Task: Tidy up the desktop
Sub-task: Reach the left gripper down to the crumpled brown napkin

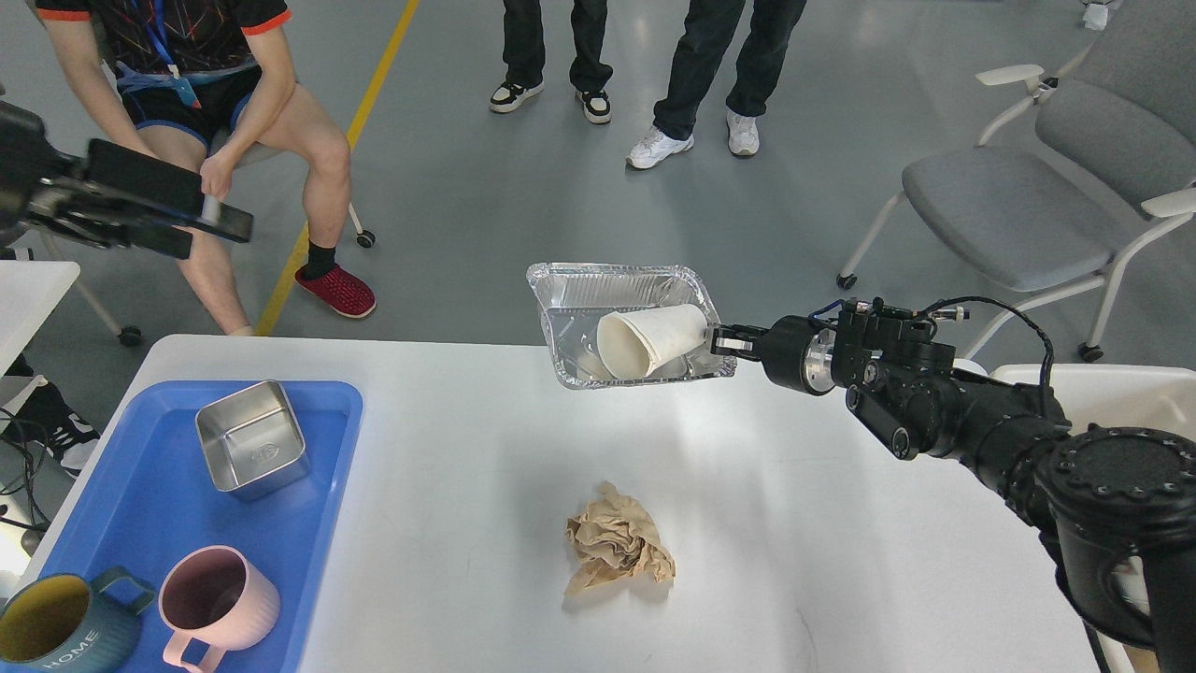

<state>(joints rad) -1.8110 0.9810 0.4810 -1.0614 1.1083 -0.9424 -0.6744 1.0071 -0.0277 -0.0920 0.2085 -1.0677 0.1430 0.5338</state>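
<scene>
The right gripper [724, 342] at the end of the black right arm [934, 393] is closed on the right rim of a shiny silver foil tray [570, 290]. It holds the tray up over the far edge of the big white desktop with rounded corners [794, 523]. Part of the tray hangs out past the edge, over the grey floor [467, 187]. A white paper cup [651, 340] lies on its side inside the foil tray, with its open mouth facing left.

The left gripper [220, 220] is up high on the left side, away from the desktop. It is dark, and its fingers are open.

The desktop fills the lower part of the view. Near its middle lies a crumpled ball of brown paper [618, 547], well apart from the foil tray. On the left side of the desktop sits a blue plastic tray [140, 505]. In it are a square silver metal tin [252, 437], a pink ribbed mug [217, 598] and a dark blue mug that is yellow inside [58, 626]. The two mugs stand just beside each other at the near end.

Past the desktop, a person in shorts and red shoes [234, 121] sits on the left. A grey office chair [1046, 187] stands on the right.
</scene>
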